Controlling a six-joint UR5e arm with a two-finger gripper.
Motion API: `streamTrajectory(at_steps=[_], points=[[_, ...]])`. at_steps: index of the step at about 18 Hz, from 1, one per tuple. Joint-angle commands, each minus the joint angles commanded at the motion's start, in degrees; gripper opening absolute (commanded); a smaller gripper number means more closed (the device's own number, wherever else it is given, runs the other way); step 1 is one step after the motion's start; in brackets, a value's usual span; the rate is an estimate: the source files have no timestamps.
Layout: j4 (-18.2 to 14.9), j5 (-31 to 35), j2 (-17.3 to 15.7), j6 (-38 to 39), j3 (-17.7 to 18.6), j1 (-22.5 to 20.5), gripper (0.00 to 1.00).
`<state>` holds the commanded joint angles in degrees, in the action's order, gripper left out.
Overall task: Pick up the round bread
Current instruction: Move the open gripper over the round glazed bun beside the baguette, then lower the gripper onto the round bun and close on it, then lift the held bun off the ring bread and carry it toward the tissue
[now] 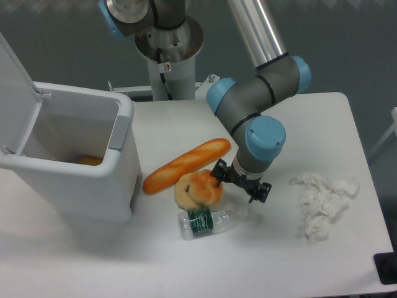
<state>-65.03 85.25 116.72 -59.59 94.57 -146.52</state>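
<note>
The round bread (203, 182) is a glossy golden-orange bun lying mid-table, resting on a pale ring-shaped bread (183, 195). My gripper (239, 182) hangs low just to its right, open, fingers spread. The left fingertip (218, 173) presses against the bun's right side, while the right fingertip (261, 192) stands free over the table. The bun lies outside the gap between the fingers, to the left of it, and nothing is held.
A long orange baguette (185, 165) lies just behind the bun, touching it. A plastic water bottle (213, 220) lies in front. Crumpled white paper (322, 202) sits at the right. A white bin (74, 158) with its lid up stands at the left.
</note>
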Motion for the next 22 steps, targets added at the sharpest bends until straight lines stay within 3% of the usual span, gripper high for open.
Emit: streamTrajectory(at_steps=[2, 8, 10, 14, 16, 19, 22], points=[[-1.32, -0.96, 0.0, 1.14, 0.17, 0.61, 1.0], [-1.06, -1.14, 0.7, 4.13, 0.35, 2.02, 1.0], [-1.15, -1.14, 0.79, 4.04, 0.35, 2.11, 0.89], [-1.06, -1.14, 1.67, 4.22, 0.35, 2.2, 0.47], [-1.06, -1.14, 1.76, 4.22, 0.44, 2.2, 0.39], [-1.06, -1.14, 1.67, 4.22, 0.35, 2.2, 0.34], [-1.15, -1.14, 1.14, 4.22, 0.35, 2.11, 0.19]])
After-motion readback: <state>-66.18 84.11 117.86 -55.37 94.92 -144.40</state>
